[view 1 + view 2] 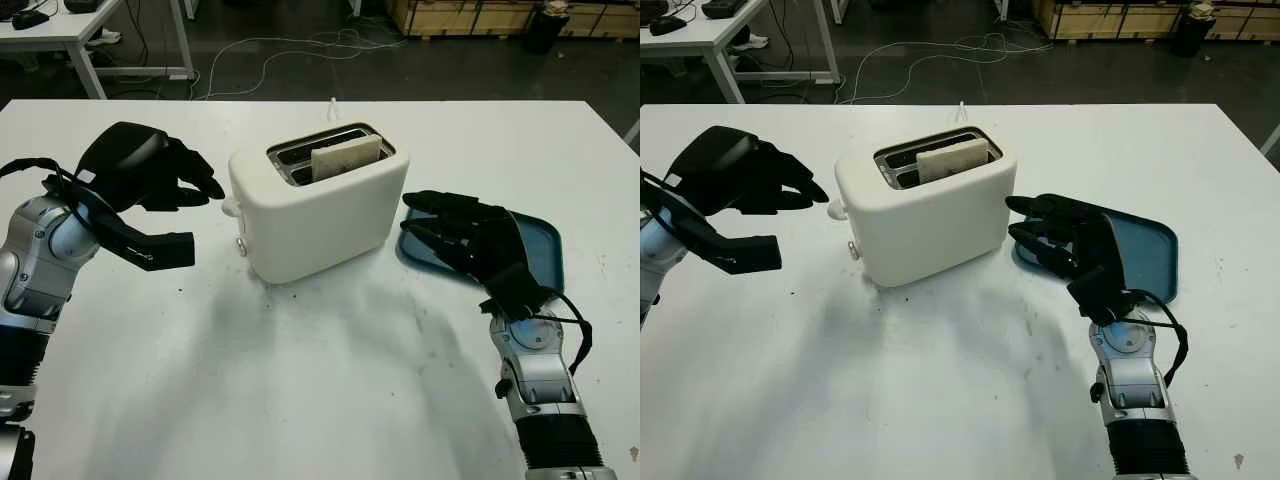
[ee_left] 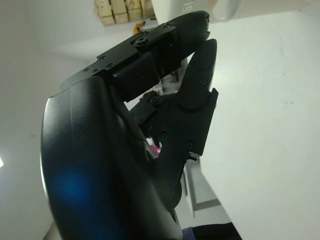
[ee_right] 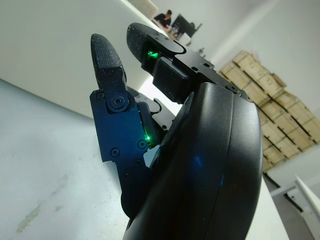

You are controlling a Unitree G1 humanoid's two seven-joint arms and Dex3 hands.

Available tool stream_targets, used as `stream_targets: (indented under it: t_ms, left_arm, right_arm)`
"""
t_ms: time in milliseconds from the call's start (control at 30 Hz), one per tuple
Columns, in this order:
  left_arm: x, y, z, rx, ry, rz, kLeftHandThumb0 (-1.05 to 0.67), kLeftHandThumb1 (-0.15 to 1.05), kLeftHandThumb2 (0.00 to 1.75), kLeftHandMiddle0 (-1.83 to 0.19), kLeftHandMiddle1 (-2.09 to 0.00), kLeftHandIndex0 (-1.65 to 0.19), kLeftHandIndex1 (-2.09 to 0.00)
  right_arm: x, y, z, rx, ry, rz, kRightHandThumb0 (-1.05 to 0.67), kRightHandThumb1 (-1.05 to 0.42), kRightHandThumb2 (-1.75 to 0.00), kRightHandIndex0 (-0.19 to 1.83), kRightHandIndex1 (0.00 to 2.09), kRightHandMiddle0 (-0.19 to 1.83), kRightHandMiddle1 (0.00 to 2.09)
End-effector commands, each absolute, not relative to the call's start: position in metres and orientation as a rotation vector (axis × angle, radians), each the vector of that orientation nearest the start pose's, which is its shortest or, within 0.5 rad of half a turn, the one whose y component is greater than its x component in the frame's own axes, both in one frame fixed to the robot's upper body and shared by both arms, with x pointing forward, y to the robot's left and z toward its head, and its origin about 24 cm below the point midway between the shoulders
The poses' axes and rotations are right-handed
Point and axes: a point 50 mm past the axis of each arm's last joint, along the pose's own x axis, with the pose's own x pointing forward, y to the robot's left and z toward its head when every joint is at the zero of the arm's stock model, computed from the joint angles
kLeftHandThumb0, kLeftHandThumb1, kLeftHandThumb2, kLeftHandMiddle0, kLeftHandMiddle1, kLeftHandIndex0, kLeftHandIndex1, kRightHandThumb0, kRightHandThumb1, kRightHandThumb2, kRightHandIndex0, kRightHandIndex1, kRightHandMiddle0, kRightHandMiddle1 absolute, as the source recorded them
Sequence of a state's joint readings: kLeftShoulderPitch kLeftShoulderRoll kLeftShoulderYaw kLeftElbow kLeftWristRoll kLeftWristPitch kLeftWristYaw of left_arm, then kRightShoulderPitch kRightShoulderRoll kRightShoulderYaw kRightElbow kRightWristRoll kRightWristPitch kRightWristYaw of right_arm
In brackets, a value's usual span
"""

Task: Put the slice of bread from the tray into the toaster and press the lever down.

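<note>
One slice of bread [image 1: 345,158] already stands in the near slot of the white toaster [image 1: 318,205], its top edge poking above the opening, so you can judge the loading step done and the lever step in hand. Your left hand [image 1: 170,180] hovers above the table just at nine o'clock of the toaster, holding nothing, its fingertips [image 1: 212,187] pointing at the small white lever knob [image 1: 231,208] on that end face but not visibly touching it; in the left wrist view the fingers [image 2: 200,75] lie close together with the knob just beyond them. Your right hand [image 1: 462,232] is at three o'clock of the toaster, open and empty, over the near edge of the blue tray [image 1: 537,250], which shows no bread on the part you can see. The next move, as you would read it, calls for bringing the left fingertips onto the top of the knob and pushing straight down until it latches; the toaster looks light, so expect it to tip or slide unless the push stays vertical. Everything sits on a white table [image 1: 300,380] with faint scuffs. At twelve o'clock the dark floor carries loose cables [image 1: 290,55], with another white desk [image 1: 70,30] at eleven o'clock and wooden crates [image 1: 470,15] at one o'clock
</note>
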State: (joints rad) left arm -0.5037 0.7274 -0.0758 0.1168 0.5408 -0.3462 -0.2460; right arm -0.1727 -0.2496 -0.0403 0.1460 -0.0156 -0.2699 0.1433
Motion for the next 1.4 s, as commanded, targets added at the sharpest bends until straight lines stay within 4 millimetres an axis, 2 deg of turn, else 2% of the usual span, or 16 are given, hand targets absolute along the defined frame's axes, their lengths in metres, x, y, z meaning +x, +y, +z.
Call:
stream_targets:
  t_ms: [0,333,500,733,967,1367]
  left_arm:
    - [0.3160,0.2034,0.2007,1.386,-0.508,-0.319,-0.30,0.83,0.01,-1.09,-1.06,-1.34,-0.06]
    - [0.3171,0.2017,0.2010,1.394,-0.519,-0.320,-0.32,0.83,0.00,-1.07,-1.15,-1.33,-0.04]
    - [0.3169,0.2007,0.2005,1.400,-0.523,-0.325,-0.33,0.84,0.00,-1.07,-1.12,-1.34,-0.04]
    - [0.3166,0.2017,0.1986,1.401,-0.521,-0.315,-0.30,0.82,0.00,-1.11,-0.96,-1.33,-0.02]
    - [0.3176,0.2007,0.1967,1.406,-0.522,-0.321,-0.32,0.83,0.00,-1.14,-0.95,-1.33,-0.01]
    - [0.3200,0.1977,0.1919,1.398,-0.518,-0.349,-0.31,0.83,0.00,-1.09,-1.13,-1.35,-0.01]
  right_arm:
    - [0.2824,-0.1866,0.0850,-0.280,-0.275,0.144,-0.47,-0.91,0.00,1.00,0.28,0.98,0.00]
    - [0.2823,-0.1863,0.0856,-0.278,-0.275,0.144,-0.47,-0.91,0.00,1.00,0.28,0.98,0.00]
    - [0.2823,-0.1865,0.0855,-0.269,-0.279,0.144,-0.47,-0.91,0.00,1.00,0.28,0.99,0.00]
    - [0.2826,-0.1870,0.0851,-0.264,-0.277,0.145,-0.47,-0.91,0.00,1.00,0.28,0.99,0.00]
    - [0.2824,-0.1873,0.0850,-0.271,-0.276,0.146,-0.48,-0.91,0.00,1.00,0.28,0.98,0.00]
    - [0.2819,-0.1864,0.0848,-0.256,-0.288,0.153,-0.47,-0.92,0.00,1.00,0.27,0.99,0.00]
